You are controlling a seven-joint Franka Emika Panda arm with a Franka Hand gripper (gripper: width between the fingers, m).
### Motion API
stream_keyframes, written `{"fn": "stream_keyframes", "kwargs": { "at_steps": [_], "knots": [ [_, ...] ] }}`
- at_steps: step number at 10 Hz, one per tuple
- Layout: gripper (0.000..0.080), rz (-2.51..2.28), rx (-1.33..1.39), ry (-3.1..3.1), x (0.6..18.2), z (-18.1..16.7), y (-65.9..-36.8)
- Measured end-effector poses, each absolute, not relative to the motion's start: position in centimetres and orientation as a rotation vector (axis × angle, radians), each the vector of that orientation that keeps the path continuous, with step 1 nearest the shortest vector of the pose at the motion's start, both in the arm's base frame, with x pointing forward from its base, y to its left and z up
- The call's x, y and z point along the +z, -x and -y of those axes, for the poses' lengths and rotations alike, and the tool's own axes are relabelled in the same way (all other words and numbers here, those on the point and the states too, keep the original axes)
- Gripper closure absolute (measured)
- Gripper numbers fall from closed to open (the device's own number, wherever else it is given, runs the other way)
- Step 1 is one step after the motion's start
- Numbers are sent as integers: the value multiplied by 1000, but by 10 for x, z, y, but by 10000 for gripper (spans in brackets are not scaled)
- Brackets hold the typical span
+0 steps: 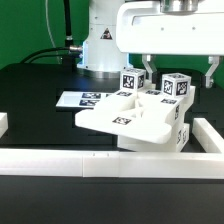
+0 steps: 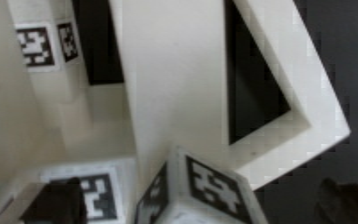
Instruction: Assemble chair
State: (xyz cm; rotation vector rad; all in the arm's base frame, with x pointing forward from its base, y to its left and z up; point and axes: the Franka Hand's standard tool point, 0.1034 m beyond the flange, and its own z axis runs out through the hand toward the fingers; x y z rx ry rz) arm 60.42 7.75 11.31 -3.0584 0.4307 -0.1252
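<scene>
The chair (image 1: 140, 118) stands partly joined in the middle of the black table: a flat white slab (image 1: 118, 120) tilts toward the exterior view's left, and two tagged blocks (image 1: 134, 82) (image 1: 175, 87) rise behind it. My gripper (image 1: 178, 66) hangs just above the right-hand tagged block. Its fingers (image 1: 146, 62) stand wide apart, open, with that block between them. The wrist view is filled by a white cut-out panel (image 2: 265, 90) seen close up, with marker tags (image 2: 211, 187) on the parts beside it. The fingers do not show clearly there.
The marker board (image 1: 84, 99) lies flat behind the chair on the exterior view's left. A long low white border wall (image 1: 100, 162) runs along the front and up the right side (image 1: 212, 133). The arm's base (image 1: 100, 45) stands at the back, with black cables beside it.
</scene>
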Motion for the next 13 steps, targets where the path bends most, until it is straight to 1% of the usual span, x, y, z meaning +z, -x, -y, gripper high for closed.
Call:
{"fn": "stream_keyframes", "kwargs": {
  "at_steps": [3,4,5,6,7,8,9,11,12,13],
  "knots": [
    [150,210,-159,3100,112,-75,-606],
    [150,363,-159,3092,111,-70,-609],
    [150,421,-159,3090,111,-69,-609],
    [281,404,-158,3092,111,-69,-609],
    [281,385,-158,3094,110,-69,-609],
    [433,363,-157,3096,110,-69,-608],
    [518,341,-160,3097,110,-70,-608],
    [518,-181,-264,3078,111,-86,-613],
    [518,-363,-306,3046,111,-90,-613],
    [518,-408,-301,3037,111,-89,-613]
  ]
}}
